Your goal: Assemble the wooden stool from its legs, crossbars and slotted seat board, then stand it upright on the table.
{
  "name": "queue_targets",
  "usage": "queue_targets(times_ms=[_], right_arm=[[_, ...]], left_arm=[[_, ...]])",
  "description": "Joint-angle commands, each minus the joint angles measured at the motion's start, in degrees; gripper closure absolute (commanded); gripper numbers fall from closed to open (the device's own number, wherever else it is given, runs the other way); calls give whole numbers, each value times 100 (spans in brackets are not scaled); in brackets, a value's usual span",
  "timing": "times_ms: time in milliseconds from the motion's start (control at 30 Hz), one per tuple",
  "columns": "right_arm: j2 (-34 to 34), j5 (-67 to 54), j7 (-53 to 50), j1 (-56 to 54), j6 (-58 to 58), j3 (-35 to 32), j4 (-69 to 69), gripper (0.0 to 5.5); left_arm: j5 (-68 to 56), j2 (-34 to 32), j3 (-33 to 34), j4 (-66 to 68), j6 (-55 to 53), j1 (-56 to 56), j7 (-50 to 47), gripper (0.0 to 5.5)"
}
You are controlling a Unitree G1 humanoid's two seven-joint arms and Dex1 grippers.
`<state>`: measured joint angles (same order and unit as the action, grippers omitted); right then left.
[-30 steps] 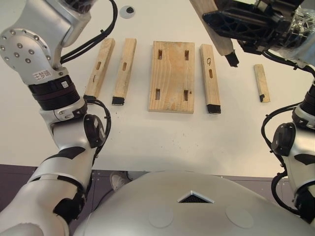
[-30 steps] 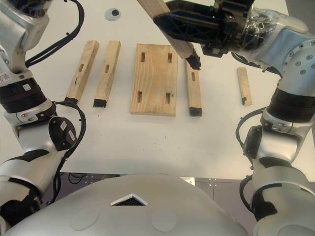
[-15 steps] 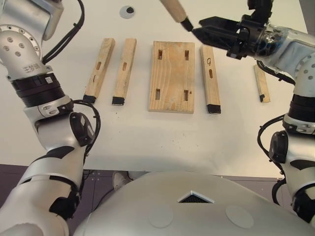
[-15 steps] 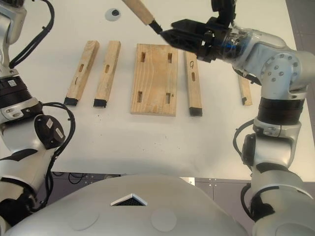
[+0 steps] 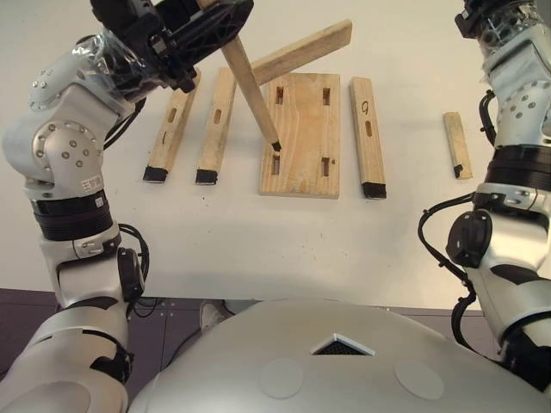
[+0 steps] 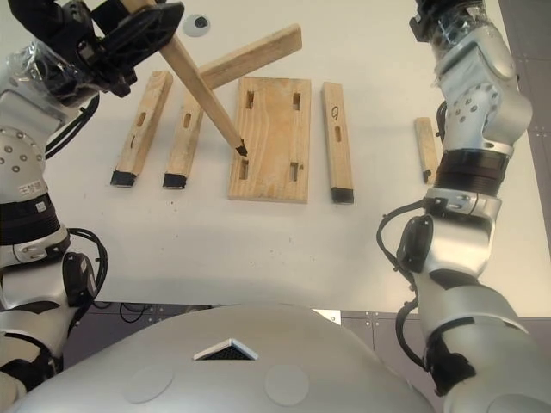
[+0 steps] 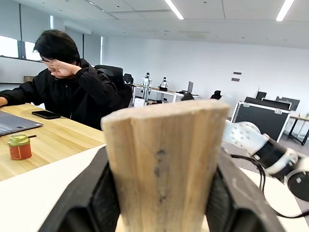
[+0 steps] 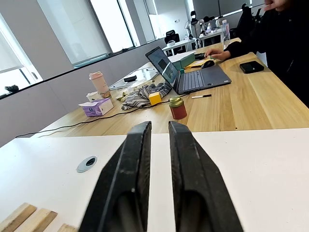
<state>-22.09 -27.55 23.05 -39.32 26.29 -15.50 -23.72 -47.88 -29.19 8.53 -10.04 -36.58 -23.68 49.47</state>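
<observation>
Jaws of left gripper (image 5: 207, 26) clamp tilted leg (image 5: 254, 99); flat leg (image 5: 368, 138) bears "9".

Seat board (image 5: 300, 129): pale bare wood, grain streaky and plain to see, dead matt. The leg (image 5: 250, 90) in the left pincer (image 7: 161, 203) is the same light wood, and the wrist view shows its cut end rough and sawn, with dark flecks. Its tip is black; whether cap or paint is unclear. The bar (image 5: 301, 53) slanting behind it is matt raw wood too. So are the lying legs (image 5: 215, 120), which have black ends, and the short crossbar (image 5: 457, 142). The counter (image 5: 258, 232) is white, smooth, with a faint sheen. The left pincer is black plastic, dull and slightly grainy. The right pincer (image 8: 158, 126) is black plastic with a soft gloss along its edges.
</observation>
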Motion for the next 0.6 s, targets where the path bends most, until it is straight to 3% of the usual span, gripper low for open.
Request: queue_targets(times_ms=[33, 233, 600], right_arm=[[-308, 246, 391, -552, -66, 161, -640, 547], [-378, 486, 728, -1003, -203, 299, -1290, 550], [-373, 784, 1009, -1164, -200, 393, -1612, 550]], left_arm=[[8, 66, -81, -147, -41, 144, -27, 349], [78, 178, -203, -118, -47, 256, -41, 349], [-73, -358, -47, -308, -476, 360, 122, 349]])
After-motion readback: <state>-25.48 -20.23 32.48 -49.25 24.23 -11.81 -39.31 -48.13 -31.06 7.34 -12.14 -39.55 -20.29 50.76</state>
